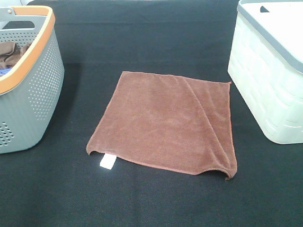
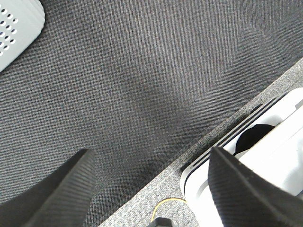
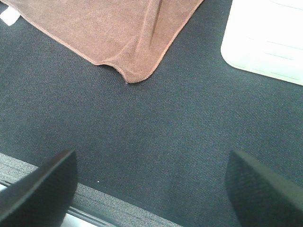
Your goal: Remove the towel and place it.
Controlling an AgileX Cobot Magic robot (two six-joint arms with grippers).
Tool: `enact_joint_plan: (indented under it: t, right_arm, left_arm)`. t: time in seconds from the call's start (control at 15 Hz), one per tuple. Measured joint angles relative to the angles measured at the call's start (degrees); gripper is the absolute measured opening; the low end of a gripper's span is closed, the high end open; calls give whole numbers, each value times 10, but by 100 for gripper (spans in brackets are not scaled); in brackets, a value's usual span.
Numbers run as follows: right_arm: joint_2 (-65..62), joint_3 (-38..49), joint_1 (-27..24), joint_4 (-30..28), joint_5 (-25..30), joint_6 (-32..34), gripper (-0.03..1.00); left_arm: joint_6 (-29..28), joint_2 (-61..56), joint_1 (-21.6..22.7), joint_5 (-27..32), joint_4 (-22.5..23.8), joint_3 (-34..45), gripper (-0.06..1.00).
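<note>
The rust-brown towel (image 1: pixel 165 124) lies spread flat on the black table cloth in the middle of the exterior high view, with a fold ridge on its right side and a small white tag (image 1: pixel 107 161) at its near left corner. Its near right corner also shows in the right wrist view (image 3: pixel 128 33). Neither gripper shows in the exterior high view. My right gripper (image 3: pixel 151 189) is open and empty, over bare cloth short of the towel's corner. My left gripper (image 2: pixel 149 189) is open and empty over bare cloth near the table's edge.
A grey perforated basket with an orange rim (image 1: pixel 28 90) stands at the left, with brown cloth inside it. A white bin with a grey rim (image 1: pixel 267 75) stands at the right and shows in the right wrist view (image 3: pixel 265 38). The table edge (image 2: pixel 222 127) runs by my left gripper.
</note>
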Motion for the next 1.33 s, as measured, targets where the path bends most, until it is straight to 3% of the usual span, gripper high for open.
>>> enact_joint_plan:
  t: [0.27,0.4,0.47,0.53,0.6,0.67,0.8,1.0,1.33]
  right_arm:
    - [-1,0,-20,1,0,0,81]
    - [-21,0,-62,1,-1,0,81]
    - [-40,0,-84,2,-1,0,81]
    - [-61,0,-103,2,-1,0,81]
    - [-95,0,-121,2,-1,0,81]
    - [-95,0,-121,2,-1,0,81]
    - [-138,0,-133,5,-1,0,81]
    - [-186,2,-134,6,-1,0,81]
    - [-190,2,-134,7,-1,0,81]
  left_arm:
    - [2,-13,15,-2,-1,0,65]
    - [2,-41,85,-2,-2,0,65]
    - [2,-81,154,-2,-2,0,65]
    - [2,-99,178,-1,-2,1,65]
    - [2,-152,238,-2,-2,3,65]
    - [2,-152,238,-2,-2,3,65]
    - [2,-245,301,-2,-2,3,65]
    - [2,-317,318,-1,-2,3,65]
    - [2,-323,319,-1,-2,3,65]
